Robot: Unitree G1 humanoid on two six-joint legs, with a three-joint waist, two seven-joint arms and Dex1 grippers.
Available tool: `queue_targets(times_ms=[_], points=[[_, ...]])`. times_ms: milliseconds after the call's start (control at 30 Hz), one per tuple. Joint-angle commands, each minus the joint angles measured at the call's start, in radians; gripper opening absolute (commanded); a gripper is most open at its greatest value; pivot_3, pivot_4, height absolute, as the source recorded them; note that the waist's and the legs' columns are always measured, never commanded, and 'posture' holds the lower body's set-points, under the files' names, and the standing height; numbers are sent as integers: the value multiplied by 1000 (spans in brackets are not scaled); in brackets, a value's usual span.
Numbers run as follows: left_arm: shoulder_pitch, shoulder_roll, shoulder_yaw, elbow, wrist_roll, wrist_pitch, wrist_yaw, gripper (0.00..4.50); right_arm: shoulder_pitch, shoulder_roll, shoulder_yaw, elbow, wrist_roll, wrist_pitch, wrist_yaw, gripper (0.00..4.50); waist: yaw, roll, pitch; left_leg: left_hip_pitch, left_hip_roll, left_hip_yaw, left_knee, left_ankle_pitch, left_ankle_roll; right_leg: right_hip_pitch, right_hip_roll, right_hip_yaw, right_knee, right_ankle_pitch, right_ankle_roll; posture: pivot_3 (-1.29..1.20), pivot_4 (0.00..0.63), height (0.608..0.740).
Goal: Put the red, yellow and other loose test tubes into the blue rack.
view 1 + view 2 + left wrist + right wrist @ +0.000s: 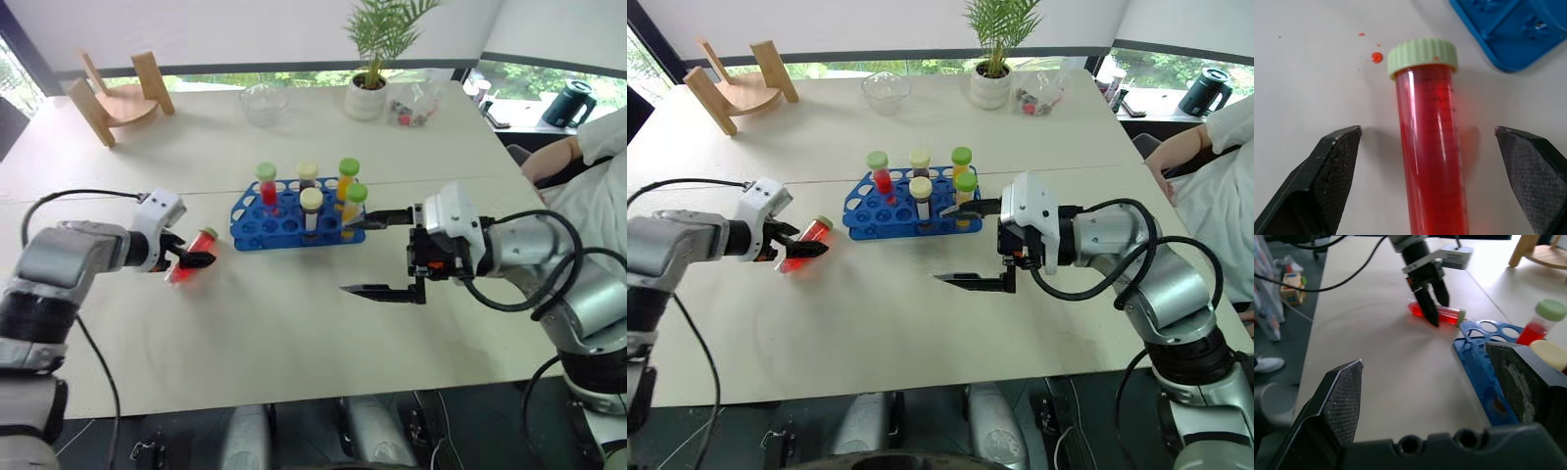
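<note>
A loose red test tube (1432, 161) with a pale green cap (1422, 56) lies flat on the white table, just left of the blue rack (257, 227). My left gripper (193, 255) is open and straddles this tube, with a gap between the tube and each finger (1327, 176). Several capped tubes stand upright in the rack, among them a red one (266, 186) and a yellow-orange one (348, 178). At the rack's right end my right gripper (377, 255) hangs open above the table and holds nothing.
Small red drops (1376, 57) spot the table beside the tube's cap. At the back stand a wooden stand (118, 93), a glass bowl (263, 101) and a potted plant (372, 88). A person's arm (554, 157) rests at the right edge.
</note>
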Motion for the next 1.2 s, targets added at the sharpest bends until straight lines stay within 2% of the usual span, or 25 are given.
queue_targets(times_ms=[33, 67, 133, 200, 333, 367, 467, 567, 667, 733, 833, 967, 1067, 1200], points=[[-78, -47, -19, 106, 47, 17, 10, 4500, -15, -29, -29, -42, 25, -12, 37, 4403, 3, 0, 0, 0, 0, 0, 0, 0, 0, 0, 0, 0, 0, 0, 0, 0, 150, 740], [-92, -57, -22, 132, 57, 15, 8, 4500, -14, -31, -30, -42, 23, -16, 38, 4403, 4, 0, 0, 0, 0, 0, 1, 0, 0, 0, 0, 0, 0, 0, 0, 0, 150, 740], [-113, -74, -33, 173, 75, 18, -4, 3971, -11, -39, -35, -44, 16, -24, 38, 4500, 3, 0, 0, 0, 0, 0, 1, 0, 0, 1, 0, 0, 0, 0, 0, 0, 150, 740], [-121, -78, -41, 188, 80, 35, -26, 3216, -10, -44, -41, -44, 14, -22, 32, 4500, 3, 0, 0, 0, 0, 0, 2, 0, 0, 1, 0, 0, 0, 0, 0, 0, 150, 740], [-126, -63, -45, 166, 82, 69, -62, 1289, -9, -48, -45, -39, 8, -26, 27, 4500, 2, 0, -1, 0, 0, 0, 2, 0, 0, 1, 0, 0, 0, 0, 0, 0, 150, 740], [-127, -60, -41, 160, 82, 80, -67, 931, -8, -48, -46, -37, 6, -28, 26, 4500, 1, 0, -1, 0, 0, 0, 2, 0, 0, 1, 0, 0, 0, 0, 0, 0, 150, 740], [-131, -25, -36, 122, 82, 84, -103, 844, -5, -49, -47, -33, 1, -33, 24, 4500, 0, 0, 0, 0, 0, 0, 1, 0, 0, 1, 0, 0, 0, 0, 0, 0, 150, 740], [-169, 32, 132, 49, -36, 76, -199, 844, 4, -52, -57, -25, -11, -32, 8, 4500, -2, -1, 1, 0, 0, 0, 1, 0, 0, 0, 0, 0, 0, 0, 0, 0, 150, 740], [-154, 4, 354, -24, -178, -24, -248, 844, 14, -41, -64, -19, -23, -36, -20, 4500, -1, -2, 1, -2, 1, -1, 1, 0, 0, -2, 0, -1, 1, 0, 0, 0, 150, 740], [-113, -54, 432, -80, -226, -61, -221, 844, 16, -36, -65, -20, -21, -29, -34, 4500, 0, -1, 0, -2, 1, 0, 1, 0, 0, -1, -1, -1, 1, 0, 0, 0, 150, 740], [-32, -237, 499, -175, -260, -184, -114, 844, 11, -22, -58, -15, -23, -24, -60, 4500, 7, 3, -2, 0, 0, 0, 1, 0, 0, 2, -2, -1, 0, 0, 0, 0, 150, 740], [87, -463, 427, -239, -156, -513, -47, 844, 10, -13, -47, -16, -32, -24, -79, 4500, 19, 1, -1, 2, 0, -1, 5, 0, 0, 5, -2, -1, 0, 1, 1, 0, 150, 740], [127, -570, 390, -174, -93, -724, -24, 844, 14, -13, -45, -19, -35, -23, -88, 4500, 24, 0, 0, 1, 0, 0, 6, 0, 0, 5, -1, 0, 0, 1, 1, 0, 150, 740], [117, -656, 354, -15, -8, -1001, -14, 844, 30, -13, -52, -43, -27, -10, -107, 4500, 28, 0, -1, 2, 0, 0, 5, 0, 0, 6, -1, 0, -1, 1, 1, 0, 150, 740]])
